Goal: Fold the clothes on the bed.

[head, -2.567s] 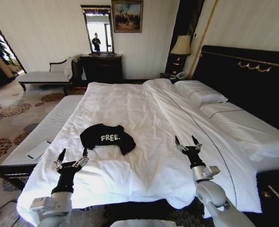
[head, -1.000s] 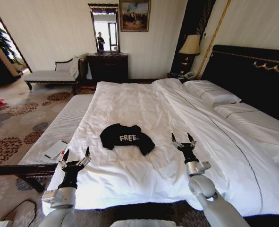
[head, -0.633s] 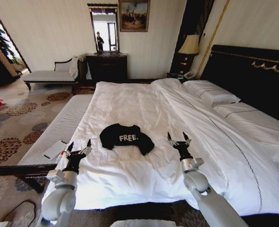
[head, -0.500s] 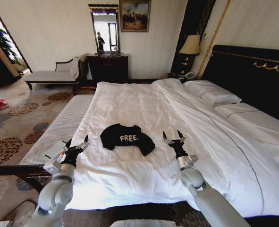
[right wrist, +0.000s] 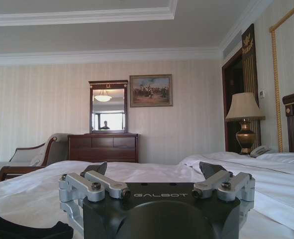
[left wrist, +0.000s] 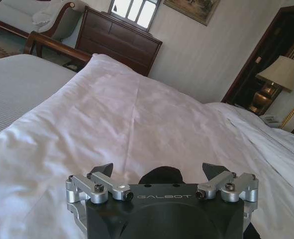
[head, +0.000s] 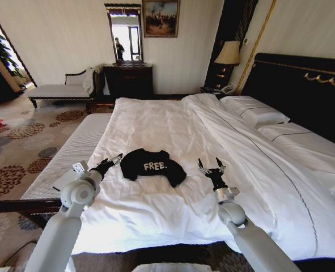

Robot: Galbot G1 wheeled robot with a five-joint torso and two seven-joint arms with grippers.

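A black cotton T-shirt (head: 152, 166) with white "FREE." lettering lies flat in a wide arch on the bed (head: 173, 130), near the middle of its near half, resting on smooth white sheeting creased with soft folds. The left gripper (head: 113, 160) reaches in low from the left, just beside the shirt's left edge, its dark pointed jaws spread apart with nothing between them; in the left wrist view a rounded fold of the black fabric (left wrist: 160, 175) sits in front of the gap between the jaws. The right gripper (head: 210, 166) points forward, about level, over the sheet just right of the shirt's lower right corner, its jaws also spread wide and empty. Far right, two plump white pillows (head: 252, 112) lie flat in front of a tall black headboard (head: 303, 90) with gold trim. A dark wooden dresser (head: 127, 81) stands at the far wall.
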